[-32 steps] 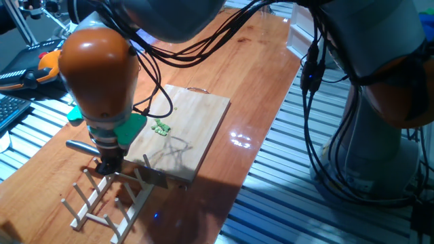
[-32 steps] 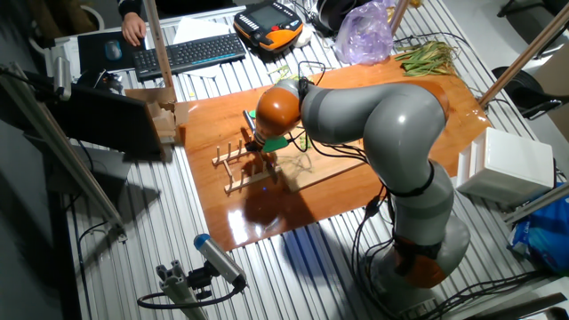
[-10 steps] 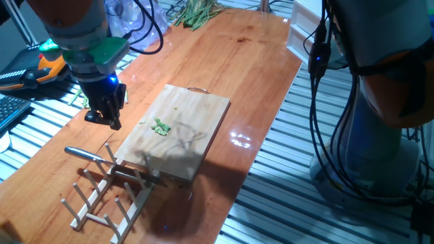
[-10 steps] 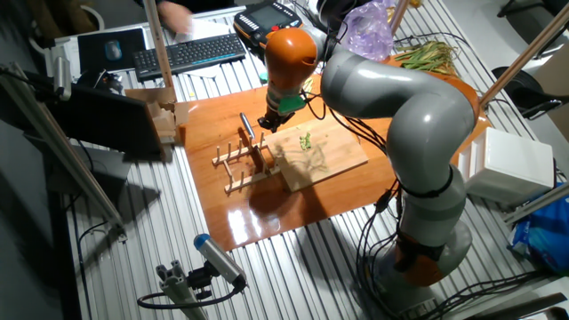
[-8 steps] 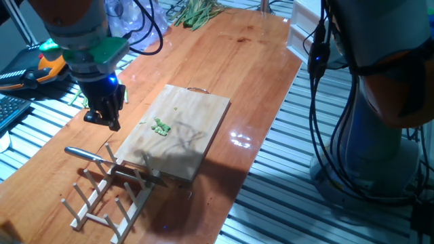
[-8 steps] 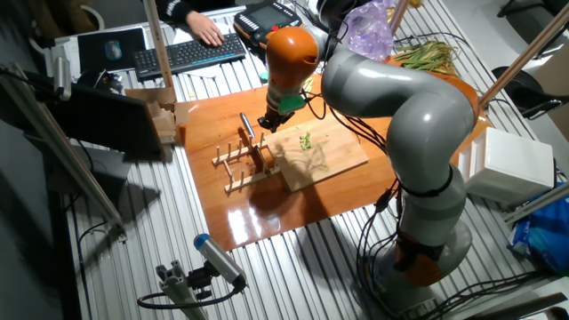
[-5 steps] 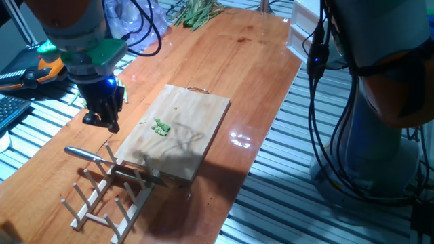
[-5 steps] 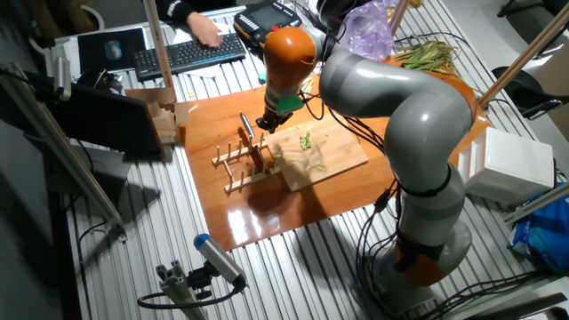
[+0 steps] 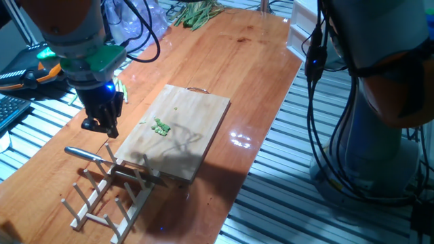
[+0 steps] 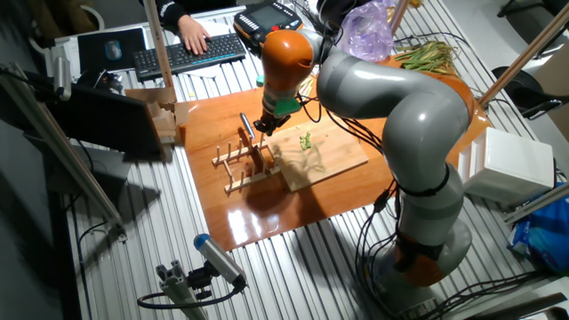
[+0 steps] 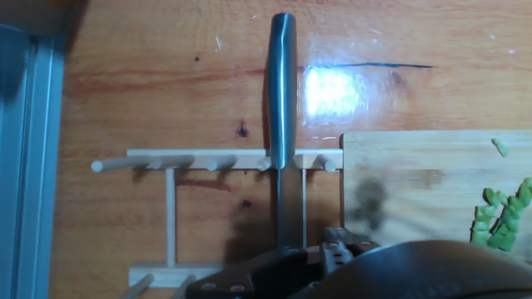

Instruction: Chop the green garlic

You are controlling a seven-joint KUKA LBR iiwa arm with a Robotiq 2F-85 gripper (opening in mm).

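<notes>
Board (image 9: 178, 132) edge beside, perhaps touching, rack (image 9: 108, 193)

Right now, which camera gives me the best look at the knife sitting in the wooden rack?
The hand view: the knife runs up the frame's centre, its metal handle sharp, lying across the wooden rack. One fixed view shows it small, beside the cutting board. The other fixed view shows only a small handle, blade hidden.

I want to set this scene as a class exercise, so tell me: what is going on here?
A single robot arm is working at a wooden table. Its gripper hangs above the table beside the cutting board, holding nothing that shows. The green garlic lies in short chopped bits on the board. The knife rests on the wooden peg rack, its metal handle sticking out.
</notes>
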